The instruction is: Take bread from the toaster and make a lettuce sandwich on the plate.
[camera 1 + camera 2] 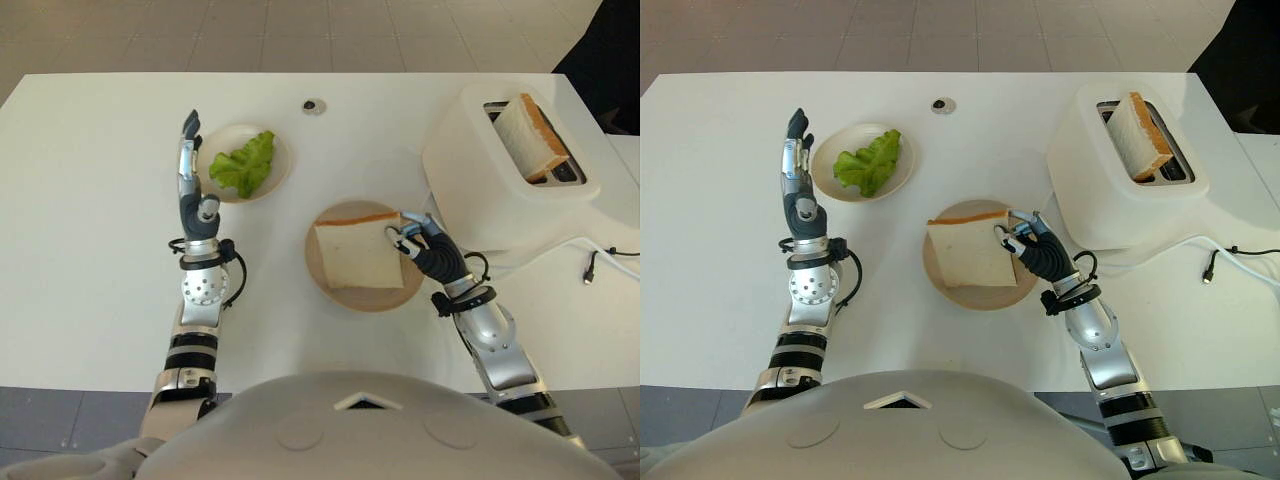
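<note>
White table point(100, 280), seen from the robot's side.

Toaster point(480, 170): far right corner, white. A second slice point(530, 135) stands in one slot, leaning, its upper half out of the slot.

Plate point(360, 302): middle of the table, toward the near edge. A bread slice point(355, 250) is held over it, crust strip along its far side.

Right hand point(430, 250): at the plate's right rim. Fingers curled in, pinching the bread slice at its right edge, close to the far corner. The slice is held over the plate in the grip.

Left hand point(192, 195): left half of the table, just beside the left rim of the bowl point(282, 150), apart from it. Fingers straight and pressed together, pointing at the far edge; nothing held.

Lettuce point(243, 165): in the bowl, one ruffled green piece.

Small dark round object point(314, 105): near the far edge, middle.

Cable point(600, 262): along the right edge, near the toaster.
</note>
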You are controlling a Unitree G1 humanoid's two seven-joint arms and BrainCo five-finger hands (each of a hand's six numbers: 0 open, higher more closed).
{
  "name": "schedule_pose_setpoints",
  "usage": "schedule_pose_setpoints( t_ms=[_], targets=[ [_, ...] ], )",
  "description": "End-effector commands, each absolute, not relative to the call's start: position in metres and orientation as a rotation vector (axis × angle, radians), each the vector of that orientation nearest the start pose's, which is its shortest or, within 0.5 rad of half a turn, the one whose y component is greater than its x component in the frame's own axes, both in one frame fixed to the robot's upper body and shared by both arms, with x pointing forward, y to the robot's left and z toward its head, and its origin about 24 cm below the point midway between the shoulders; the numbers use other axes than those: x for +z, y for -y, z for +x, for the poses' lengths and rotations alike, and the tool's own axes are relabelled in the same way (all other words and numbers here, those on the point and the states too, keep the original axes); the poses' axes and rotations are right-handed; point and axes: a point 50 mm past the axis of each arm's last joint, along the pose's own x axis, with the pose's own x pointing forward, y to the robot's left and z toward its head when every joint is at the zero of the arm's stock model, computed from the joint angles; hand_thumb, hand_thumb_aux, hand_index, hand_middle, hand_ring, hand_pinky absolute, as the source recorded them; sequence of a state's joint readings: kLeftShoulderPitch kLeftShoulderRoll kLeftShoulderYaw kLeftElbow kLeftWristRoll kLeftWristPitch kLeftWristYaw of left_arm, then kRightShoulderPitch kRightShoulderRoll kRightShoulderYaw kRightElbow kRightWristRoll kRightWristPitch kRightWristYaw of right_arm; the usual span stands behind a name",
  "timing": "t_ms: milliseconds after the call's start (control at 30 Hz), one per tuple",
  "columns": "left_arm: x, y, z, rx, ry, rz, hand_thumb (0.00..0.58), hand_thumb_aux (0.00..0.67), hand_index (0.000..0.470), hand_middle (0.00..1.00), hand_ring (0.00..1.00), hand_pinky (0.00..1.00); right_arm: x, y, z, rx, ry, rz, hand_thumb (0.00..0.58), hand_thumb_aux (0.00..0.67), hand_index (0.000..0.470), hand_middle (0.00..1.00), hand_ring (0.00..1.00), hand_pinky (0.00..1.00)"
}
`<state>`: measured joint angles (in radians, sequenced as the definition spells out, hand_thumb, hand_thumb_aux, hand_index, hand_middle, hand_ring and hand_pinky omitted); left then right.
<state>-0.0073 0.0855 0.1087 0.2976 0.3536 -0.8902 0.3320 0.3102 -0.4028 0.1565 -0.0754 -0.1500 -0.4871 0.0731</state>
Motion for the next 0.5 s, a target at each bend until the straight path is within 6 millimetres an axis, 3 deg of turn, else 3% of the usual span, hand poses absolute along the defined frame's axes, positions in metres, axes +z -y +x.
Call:
schedule_pose_setpoints(
  t_ms=[33, 100, 133, 167, 267, 333, 500],
  targets=[
    [0.073, -0.179, 0.235, 0.174, 0.685, 0.479, 0.000, 0.000, 0.000, 0.00, 0.00, 0.00, 0.024, 0.177, 0.184, 0.303, 0.164, -0.559, 0.580, 0.670, 0.470, 1.00, 1.00, 1.00],
    [0.073, -0.183, 0.239, 0.153, 0.663, 0.671, 0.000, 0.000, 0.000, 0.00, 0.00, 0.00, 0.023, 0.178, 0.185, 0.289, 0.166, -0.593, 0.580, 0.670, 0.470, 1.00, 1.00, 1.00],
    [0.070, -0.188, 0.243, 0.157, 0.615, 0.776, 0.000, 0.000, 0.000, 0.00, 0.00, 0.00, 0.023, 0.178, 0.185, 0.298, 0.164, -0.625, 0.568, 0.575, 0.404, 1.00, 1.00, 1.00],
    [0.064, -0.194, 0.249, 0.149, 0.551, 0.885, 0.000, 0.000, 0.000, 0.00, 0.00, 0.00, 0.023, 0.179, 0.184, 0.299, 0.169, -0.654, 0.023, 0.013, 0.009, 1.00, 1.00, 1.00],
    [0.030, -0.214, 0.274, 0.075, 0.264, 1.221, 0.000, 0.000, 0.000, 0.00, 0.00, 0.00, 0.034, 0.177, 0.186, 0.250, 0.233, -0.658, 0.000, 0.000, 0.000, 1.00, 1.00, 1.00],
    [0.011, -0.226, 0.286, 0.007, 0.115, 1.347, 0.000, 0.000, 0.000, 0.00, 0.00, 0.00, 0.039, 0.173, 0.188, 0.241, 0.268, -0.662, 0.000, 0.000, 0.000, 1.00, 1.00, 1.00],
    [0.003, -0.238, 0.304, -0.076, 0.050, 1.495, 0.000, 0.000, 0.000, 0.00, 0.00, 0.00, 0.045, 0.171, 0.190, 0.218, 0.313, -0.667, 0.000, 0.000, 0.000, 1.00, 1.00, 1.00]
  ],
)
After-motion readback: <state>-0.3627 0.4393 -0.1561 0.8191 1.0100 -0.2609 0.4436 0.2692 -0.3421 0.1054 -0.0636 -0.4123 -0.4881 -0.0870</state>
